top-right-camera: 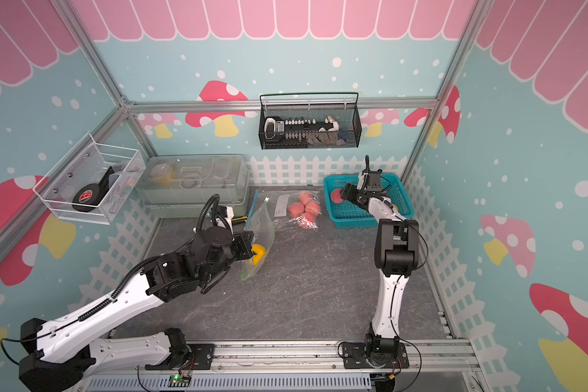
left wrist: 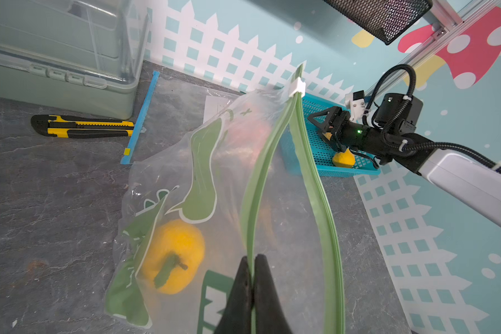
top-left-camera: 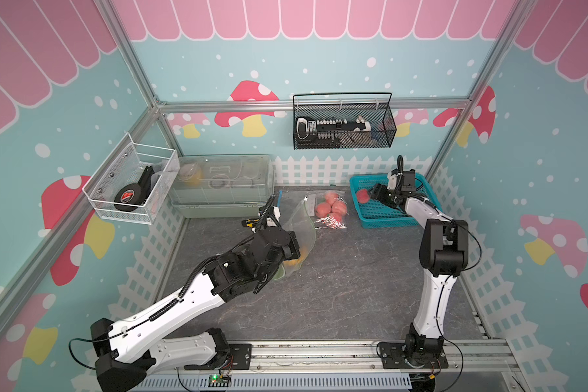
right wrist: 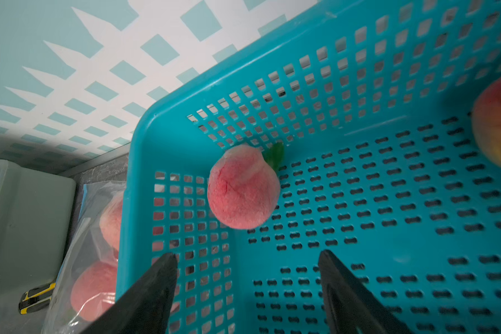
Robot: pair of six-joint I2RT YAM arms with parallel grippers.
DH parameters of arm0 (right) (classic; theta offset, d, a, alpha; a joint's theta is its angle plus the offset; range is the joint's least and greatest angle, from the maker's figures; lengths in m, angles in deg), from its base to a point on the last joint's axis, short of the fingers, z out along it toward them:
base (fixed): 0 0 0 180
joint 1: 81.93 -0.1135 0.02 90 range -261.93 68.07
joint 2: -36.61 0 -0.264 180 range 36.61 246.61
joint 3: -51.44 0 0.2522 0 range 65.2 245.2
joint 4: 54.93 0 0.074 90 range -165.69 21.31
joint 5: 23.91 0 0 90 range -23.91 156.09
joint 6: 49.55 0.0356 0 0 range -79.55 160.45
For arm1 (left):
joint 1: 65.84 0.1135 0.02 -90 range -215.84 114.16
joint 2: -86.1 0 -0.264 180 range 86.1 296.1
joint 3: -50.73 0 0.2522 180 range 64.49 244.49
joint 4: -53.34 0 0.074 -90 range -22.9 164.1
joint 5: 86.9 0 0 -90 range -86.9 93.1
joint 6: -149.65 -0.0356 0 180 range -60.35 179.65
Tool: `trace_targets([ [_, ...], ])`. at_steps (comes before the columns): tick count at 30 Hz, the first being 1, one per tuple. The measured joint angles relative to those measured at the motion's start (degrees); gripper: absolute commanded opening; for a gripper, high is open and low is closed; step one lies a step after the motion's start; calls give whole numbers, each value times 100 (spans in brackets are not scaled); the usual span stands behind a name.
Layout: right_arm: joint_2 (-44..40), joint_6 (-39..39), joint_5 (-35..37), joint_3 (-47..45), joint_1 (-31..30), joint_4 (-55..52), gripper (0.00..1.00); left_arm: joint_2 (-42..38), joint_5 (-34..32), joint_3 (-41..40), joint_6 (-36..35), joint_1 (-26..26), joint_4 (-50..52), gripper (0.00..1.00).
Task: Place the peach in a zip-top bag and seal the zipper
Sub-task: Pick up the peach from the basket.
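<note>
The peach (right wrist: 243, 188) lay on the floor of the teal basket (right wrist: 133, 219), toward the basket's nine-o'clock end in both top views. It was nearly round, so its long axis was slight. Its stem-to-tip line lay about flat, with the green leaf (right wrist: 275, 153) turned to the perforated back wall, roughly twelve o'clock — though the top views were too small to confirm that. The right gripper (right wrist: 246, 256) hovered just short of the fruit, its fingers spread wide with nothing between them.

The left gripper (left wrist: 253, 257) had its fingers pinched together on one green zipper lip of the zip-top bag (left wrist: 214, 173). The other lip (left wrist: 315, 188) bowed away from it, so the mouth gaped. A white slider (left wrist: 297, 86) sat at the far end of the track. In a top view the bag's length ran from about one o'clock to seven. A yellow bell pepper (left wrist: 171, 254) lay inside it.

The tabletop (top-left-camera: 336, 288) was dark grey with a stone pattern. The basket stood at two o'clock, a clear bag of peaches (top-left-camera: 331, 208) lay near twelve, and a lidded storage box (top-left-camera: 221, 185) stood at eleven with a yellow utility knife (left wrist: 81, 129) just beside it. The walls were teal with painted mushrooms and a white picket fence — a black mesh basket (top-left-camera: 343, 122) hung on the back wall and a white one (top-left-camera: 133, 180) at ten o'clock.
</note>
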Motion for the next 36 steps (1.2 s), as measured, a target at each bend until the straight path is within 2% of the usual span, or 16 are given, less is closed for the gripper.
trace_targets([
  [7,892,262,-192,1156,-2,-273,84,9,2,0,-2,0,0,0],
  [21,1867,389,-636,2361,-2,-813,85,44,2,0,-63,13,2,0],
  [30,2164,507,-946,2682,-7,-977,79,55,13,0,-66,39,39,0],
  [36,2203,573,-1078,2804,-7,-981,65,55,13,0,-66,63,39,0],
])
